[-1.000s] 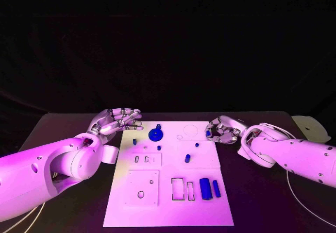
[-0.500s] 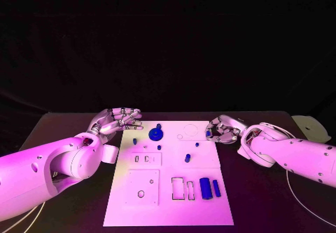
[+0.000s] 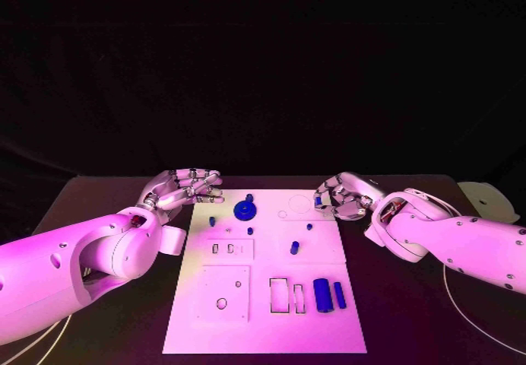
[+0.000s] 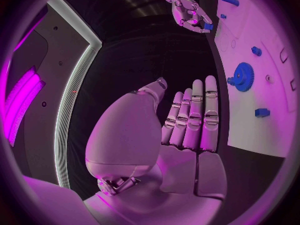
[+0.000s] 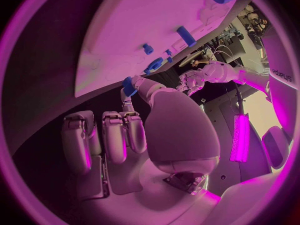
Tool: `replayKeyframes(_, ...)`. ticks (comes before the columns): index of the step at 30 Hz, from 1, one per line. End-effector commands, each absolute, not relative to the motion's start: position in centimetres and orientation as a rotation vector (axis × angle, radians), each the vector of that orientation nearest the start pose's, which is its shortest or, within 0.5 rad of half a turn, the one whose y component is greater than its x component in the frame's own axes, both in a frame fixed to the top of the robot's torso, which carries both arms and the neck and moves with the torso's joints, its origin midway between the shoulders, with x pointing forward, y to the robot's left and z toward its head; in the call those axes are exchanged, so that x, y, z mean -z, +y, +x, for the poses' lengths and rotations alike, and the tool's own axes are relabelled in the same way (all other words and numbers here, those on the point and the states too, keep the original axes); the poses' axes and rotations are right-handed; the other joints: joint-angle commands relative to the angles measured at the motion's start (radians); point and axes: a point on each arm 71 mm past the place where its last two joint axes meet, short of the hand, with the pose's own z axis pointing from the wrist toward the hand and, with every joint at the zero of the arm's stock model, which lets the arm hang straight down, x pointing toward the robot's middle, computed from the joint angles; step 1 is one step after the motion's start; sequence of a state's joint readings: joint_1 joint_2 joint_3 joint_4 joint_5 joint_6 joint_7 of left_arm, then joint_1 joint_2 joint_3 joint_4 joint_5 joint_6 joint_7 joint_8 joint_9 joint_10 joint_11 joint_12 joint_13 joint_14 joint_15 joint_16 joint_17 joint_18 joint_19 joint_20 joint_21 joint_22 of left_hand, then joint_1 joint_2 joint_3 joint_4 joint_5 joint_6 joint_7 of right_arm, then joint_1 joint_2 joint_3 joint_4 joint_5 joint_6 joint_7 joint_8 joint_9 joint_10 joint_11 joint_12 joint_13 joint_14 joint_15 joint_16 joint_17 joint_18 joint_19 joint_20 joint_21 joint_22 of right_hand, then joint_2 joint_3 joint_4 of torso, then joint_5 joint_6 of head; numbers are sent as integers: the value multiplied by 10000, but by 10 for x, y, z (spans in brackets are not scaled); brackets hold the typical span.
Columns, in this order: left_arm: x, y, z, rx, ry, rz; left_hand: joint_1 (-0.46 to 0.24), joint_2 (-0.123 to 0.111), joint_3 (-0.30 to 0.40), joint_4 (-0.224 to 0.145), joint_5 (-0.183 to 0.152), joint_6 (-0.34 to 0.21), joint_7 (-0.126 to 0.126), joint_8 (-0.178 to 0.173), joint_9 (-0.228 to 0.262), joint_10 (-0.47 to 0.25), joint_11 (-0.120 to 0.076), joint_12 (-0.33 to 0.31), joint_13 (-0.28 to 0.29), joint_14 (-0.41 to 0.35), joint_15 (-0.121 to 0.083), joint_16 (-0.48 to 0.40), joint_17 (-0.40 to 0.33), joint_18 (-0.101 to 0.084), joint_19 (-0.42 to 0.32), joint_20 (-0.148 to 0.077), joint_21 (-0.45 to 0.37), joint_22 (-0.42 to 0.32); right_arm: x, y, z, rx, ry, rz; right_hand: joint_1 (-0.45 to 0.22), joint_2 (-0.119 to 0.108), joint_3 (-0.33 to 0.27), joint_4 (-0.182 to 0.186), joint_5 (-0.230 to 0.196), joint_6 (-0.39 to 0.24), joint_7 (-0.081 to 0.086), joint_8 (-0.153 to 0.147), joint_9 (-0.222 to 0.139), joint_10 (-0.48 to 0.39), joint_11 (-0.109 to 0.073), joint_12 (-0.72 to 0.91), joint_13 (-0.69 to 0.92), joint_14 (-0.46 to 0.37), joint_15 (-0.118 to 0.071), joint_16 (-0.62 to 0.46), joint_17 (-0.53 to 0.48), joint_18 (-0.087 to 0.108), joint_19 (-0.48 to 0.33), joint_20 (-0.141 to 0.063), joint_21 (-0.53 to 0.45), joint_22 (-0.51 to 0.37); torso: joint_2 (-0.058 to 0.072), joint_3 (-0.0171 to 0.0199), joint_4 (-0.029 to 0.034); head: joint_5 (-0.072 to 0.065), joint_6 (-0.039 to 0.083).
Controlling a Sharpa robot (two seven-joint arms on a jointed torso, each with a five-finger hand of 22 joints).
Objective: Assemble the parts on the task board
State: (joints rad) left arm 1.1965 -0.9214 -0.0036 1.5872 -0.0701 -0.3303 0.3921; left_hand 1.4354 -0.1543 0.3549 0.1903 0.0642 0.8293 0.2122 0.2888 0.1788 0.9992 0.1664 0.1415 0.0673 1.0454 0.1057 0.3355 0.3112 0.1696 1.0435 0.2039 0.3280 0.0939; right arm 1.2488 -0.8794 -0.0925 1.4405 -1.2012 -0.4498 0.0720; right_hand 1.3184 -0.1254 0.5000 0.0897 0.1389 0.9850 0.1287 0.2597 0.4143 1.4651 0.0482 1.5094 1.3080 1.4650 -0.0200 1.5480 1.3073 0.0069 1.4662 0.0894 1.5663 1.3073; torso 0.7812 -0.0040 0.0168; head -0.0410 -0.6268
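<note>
The white task board lies mid-table. A blue gear stands near its far edge, with small blue pegs around it and two blue bars near the right edge. My right hand hovers at the board's far right corner and pinches a small blue piece between thumb and finger; the right wrist view shows the small blue piece at the fingertips. My left hand sits off the board's far left corner, holding nothing, its fingers straight, beside the gear.
Empty rectangular slots lie beside the blue bars, and a round recess is near the far edge. A pale object rests at the table's right edge. Bare black table lies on both sides of the board.
My right hand has shifted a little toward the board's far right corner, still pinching the small blue piece. The left hand has stayed put.
</note>
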Motion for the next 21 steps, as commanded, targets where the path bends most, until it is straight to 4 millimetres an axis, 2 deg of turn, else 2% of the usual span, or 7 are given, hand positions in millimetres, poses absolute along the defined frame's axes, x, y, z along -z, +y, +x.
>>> replayKeyframes(1, 159, 228, 482, 15465, 13854, -10383, -95, 23, 33, 1, -31, -64, 128, -60, 15, 58, 27, -58, 4, -31, 63, -36, 9, 128, 1, 12, -6, -9, 166, -228, 498, -6998, 15334, 416, 34, 148, 42, 27, 61, 156, -114, 130, 198, 546, -92, 6, 2024, 926, -66, 64, 1991, -69, 1046, -52, 45, 2635, 0, -9, 2, 41, -12)
replayKeyframes(7, 160, 227, 484, 15428, 13827, -10389, -91, 22, 40, -8, -32, -69, 128, -63, 16, 56, 28, -70, 3, -31, 63, -41, 18, 129, 1, 13, -6, -11, 160, -180, 490, -7276, 15541, -170, -46, 172, 45, 55, 88, 126, -115, 140, 214, 530, -97, -19, 2001, 919, -74, 56, 1958, -69, 1046, -63, 45, 2635, -23, -17, 14, 216, -102)
replayKeyframes(9, 160, 227, 485, 15424, 13819, -10388, -91, 22, 40, -8, -32, -69, 128, -63, 16, 56, 28, -70, 3, -31, 63, -41, 18, 129, 1, 13, -6, -11, 161, -163, 487, -7415, 15645, -399, -66, 169, 40, 61, 85, 120, -115, 141, 217, 532, -97, -17, 2003, 920, -75, 57, 1962, -69, 1046, -65, 45, 2635, -45, -38, 28, 277, -148)
replayKeyframes(13, 161, 226, 487, 15404, 13794, -10387, -91, 22, 40, -8, -32, -69, 128, -63, 16, 56, 28, -70, 3, -31, 63, -41, 18, 129, 1, 13, -6, -11, 167, -130, 481, -7667, 15871, -951, -96, 162, 33, 68, 76, 110, -116, 144, 223, 534, -98, -16, 2005, 916, -76, 51, 1942, -69, 1046, -67, 45, 2635, -67, -54, 54, 443, -233)
replayKeyframes(16, 161, 225, 488, 15392, 13778, -10386, -93, 22, 43, -10, -33, -72, 127, -65, 17, 57, 28, -77, 3, -31, 64, -44, 24, 129, 0, 13, -7, -12, 172, -111, 477, -7806, 15984, -1319, -99, 165, 34, 69, 76, 109, -117, 146, 224, 532, -99, -19, 2002, 912, -77, 47, 1924, -69, 1046, -68, 45, 2635, -92, -69, 72, 508, -293)
replayKeyframes(19, 161, 225, 488, 15372, 13756, -10387, -95, 22, 43, -10, -33, -71, 127, -65, 18, 58, 28, -78, 3, -32, 64, -45, 25, 129, 0, 14, -7, -13, 178, -95, 473, -7891, 16090, -1686, -102, 166, 35, 69, 76, 107, -118, 147, 225, 542, -99, -7, 2014, 914, -77, 48, 1930, -69, 1046, -68, 45, 2635, -80, -69, 48, 611, -306)
replayKeyframes(21, 162, 224, 489, 15361, 13743, -10387, -95, 22, 43, -10, -33, -71, 127, -65, 18, 58, 28, -78, 3, -32, 64, -45, 25, 129, 0, 14, -7, -13, 185, -83, 470, -7928, 16192, -1966, -118, 159, 30, 71, 72, 99, -117, 147, 227, 540, -100, -10, 2012, 912, -78, 46, 1921, -69, 1046, -70, 45, 2635, -80, -79, 75, 654, -351)
